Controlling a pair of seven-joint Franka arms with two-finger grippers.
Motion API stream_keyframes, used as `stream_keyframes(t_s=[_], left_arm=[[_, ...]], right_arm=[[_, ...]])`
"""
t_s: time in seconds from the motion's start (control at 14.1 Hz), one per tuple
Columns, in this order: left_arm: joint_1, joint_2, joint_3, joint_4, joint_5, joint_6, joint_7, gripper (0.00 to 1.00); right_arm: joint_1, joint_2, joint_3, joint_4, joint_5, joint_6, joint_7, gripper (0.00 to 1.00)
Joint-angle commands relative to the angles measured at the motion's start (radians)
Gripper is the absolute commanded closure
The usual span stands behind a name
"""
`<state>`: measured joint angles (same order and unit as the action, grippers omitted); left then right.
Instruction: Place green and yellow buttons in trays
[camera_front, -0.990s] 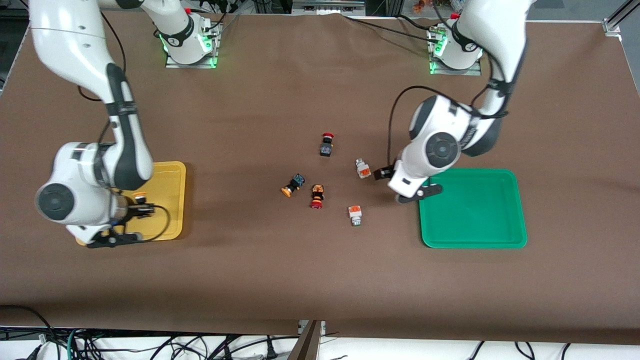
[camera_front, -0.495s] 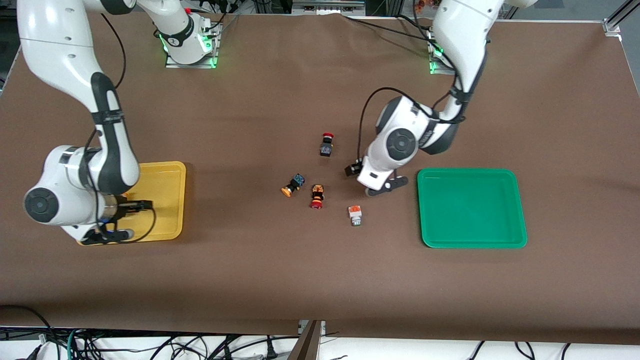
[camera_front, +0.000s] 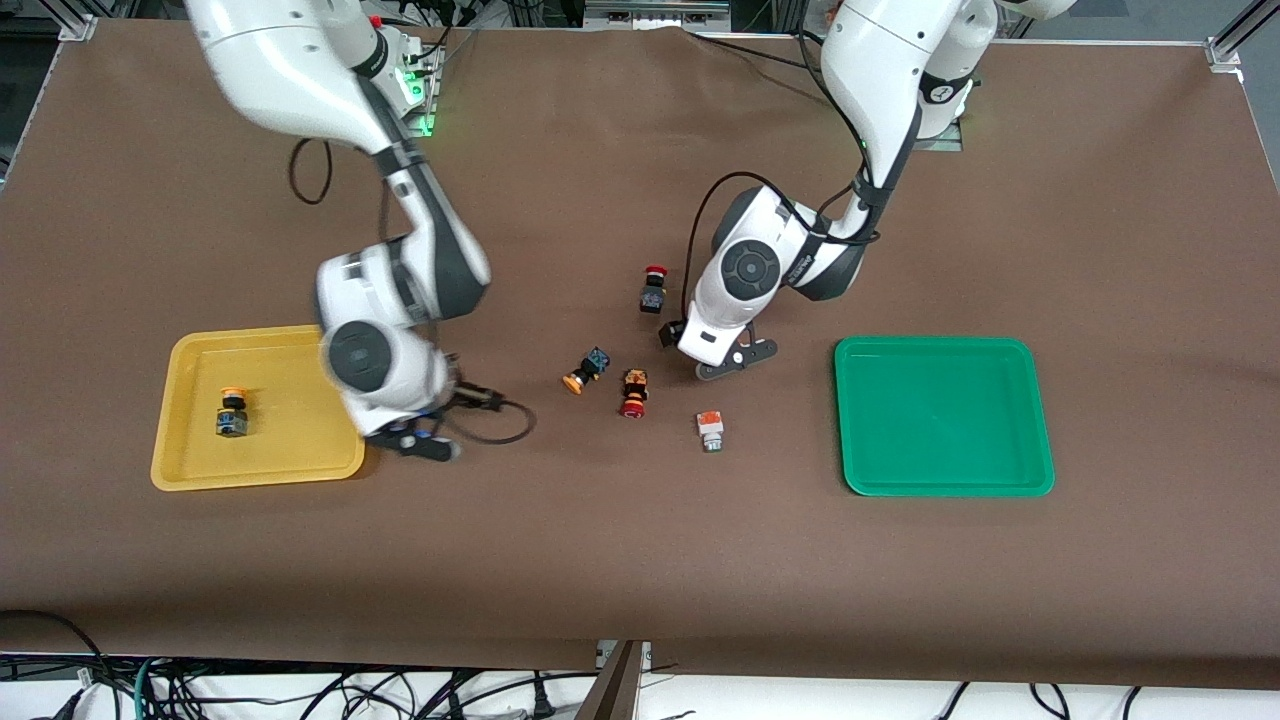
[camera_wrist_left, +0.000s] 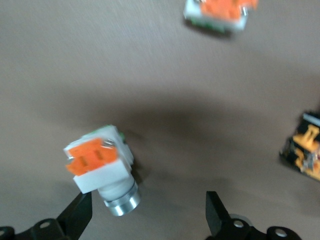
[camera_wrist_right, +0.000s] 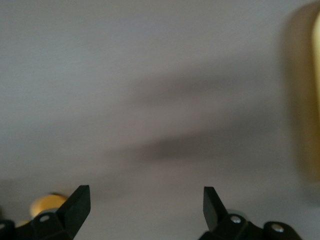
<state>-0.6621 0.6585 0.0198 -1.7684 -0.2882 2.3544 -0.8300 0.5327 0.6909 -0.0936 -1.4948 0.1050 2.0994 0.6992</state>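
My left wrist is hiding one white-grey button from the front; the yellow tray is blurring at three o'clock in my right wrist view.

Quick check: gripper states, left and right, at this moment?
Left gripper: open, empty, over a white-grey button on the table.
Right gripper: open, empty, over the table beside the yellow tray.

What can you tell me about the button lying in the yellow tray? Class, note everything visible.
The button has an orange-yellow cap on a dark, blocky body that looks like plastic. It sits inside the yellow tray, on the floor toward its outer end, clear of the rims. Whether it stands or lies cannot be told. No gripper touches it.
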Motion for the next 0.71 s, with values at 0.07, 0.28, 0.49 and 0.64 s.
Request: stream_keyframes(t_s=[0.07,0.28,0.49,0.64], left_arm=[[0.038,0.006,-0.001,0.038,0.04,-0.006,0.026,0.0],[0.044,0.021,-0.001,0.038,0.05,0.002,0.025,0.0],[0.041,0.033,-0.001,0.037,0.052,0.02,0.025,0.0],[0.039,0.033,-0.001,0.037,0.052,0.02,0.031,0.0]], right_arm=[[0.105,0.051,-0.012,-0.005,0.036,0.129,0.236,0.0],[0.16,0.079,-0.012,-0.005,0.096,0.185,0.301,0.0],[0.19,0.11,-0.012,-0.007,0.094,0.221,0.393,0.0],[0.202,0.119,-0.012,-0.009,0.094,0.226,0.401,0.0]])
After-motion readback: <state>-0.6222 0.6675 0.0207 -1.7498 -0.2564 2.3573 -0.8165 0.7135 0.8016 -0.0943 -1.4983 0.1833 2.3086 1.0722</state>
